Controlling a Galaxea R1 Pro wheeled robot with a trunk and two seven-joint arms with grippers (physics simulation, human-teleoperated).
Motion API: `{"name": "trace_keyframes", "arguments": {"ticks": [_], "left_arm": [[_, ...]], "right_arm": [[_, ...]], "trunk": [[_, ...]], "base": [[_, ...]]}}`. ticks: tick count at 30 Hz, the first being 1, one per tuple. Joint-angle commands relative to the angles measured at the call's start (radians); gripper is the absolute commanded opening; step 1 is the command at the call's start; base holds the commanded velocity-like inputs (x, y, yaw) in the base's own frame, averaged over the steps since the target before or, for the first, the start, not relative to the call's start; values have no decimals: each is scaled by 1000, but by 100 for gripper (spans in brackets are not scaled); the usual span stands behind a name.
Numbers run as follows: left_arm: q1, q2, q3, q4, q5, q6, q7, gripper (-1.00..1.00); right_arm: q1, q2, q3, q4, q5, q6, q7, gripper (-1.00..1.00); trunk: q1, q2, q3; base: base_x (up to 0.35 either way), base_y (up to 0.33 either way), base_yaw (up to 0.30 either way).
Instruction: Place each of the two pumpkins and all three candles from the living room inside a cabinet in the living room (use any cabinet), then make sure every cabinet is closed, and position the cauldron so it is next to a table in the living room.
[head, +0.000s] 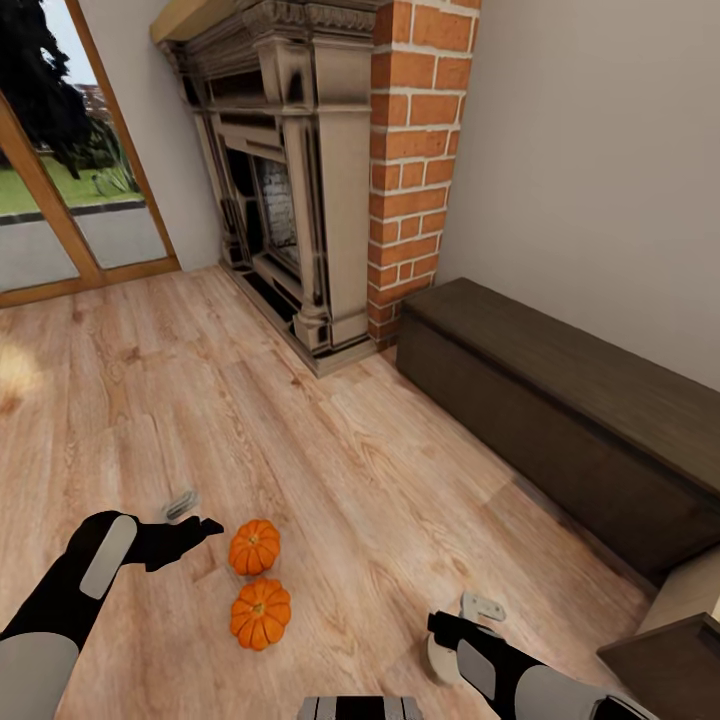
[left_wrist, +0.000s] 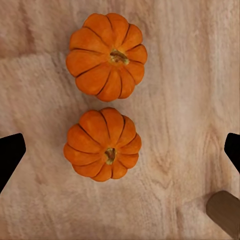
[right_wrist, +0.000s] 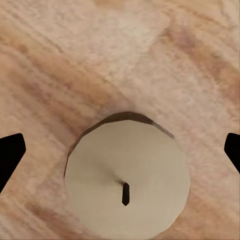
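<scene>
Two pumpkins (head: 255, 547) (head: 261, 613) on floor (head: 360, 470), one behind the other. Left gripper (left_wrist: 120, 150) jaws open above them. Right gripper (right_wrist: 120, 150) jaws open over candle (right_wrist: 127, 186). Cabinet (head: 560, 430) open.

No legible text or labels anywhere.

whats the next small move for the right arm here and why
Probably lower the right end effector straight down and close on the candle. The candle stands upright on the floor between the open fingertips, nearly centred, and nothing is held yet.
</scene>
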Motion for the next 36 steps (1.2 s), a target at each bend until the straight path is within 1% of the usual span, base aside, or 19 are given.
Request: {"name": "trace_keyframes", "arguments": {"ticks": [1,3,16,23,30,36], "left_arm": [[0,0,0,-1,9,4,7,100],[0,0,-1,-1,10,4,7,100],[0,0,-3,-1,10,4,7,100],[0,0,-3,-1,11,4,7,100],[0,0,-3,-1,11,4,7,100],[0,1,-2,-1,11,4,7,100]], "right_arm": [[0,0,9,-1,-10,2,-4,100],[0,0,10,-1,-10,9,-4,100],[0,0,11,-1,-9,15,-4,100],[0,0,12,-1,-8,15,-4,100],[0,0,14,-4,-7,15,-3,100],[0,0,18,-7,-4,15,-2,100]], "trunk": [[4,-8,-4],[11,-22,-10],[17,-25,-60],[17,-25,-60],[20,-26,-88],[20,-26,-88]], "base": [[0,0,0],[0,0,0],[0,0,0],[0,0,0],[0,0,0],[0,0,0]]}}
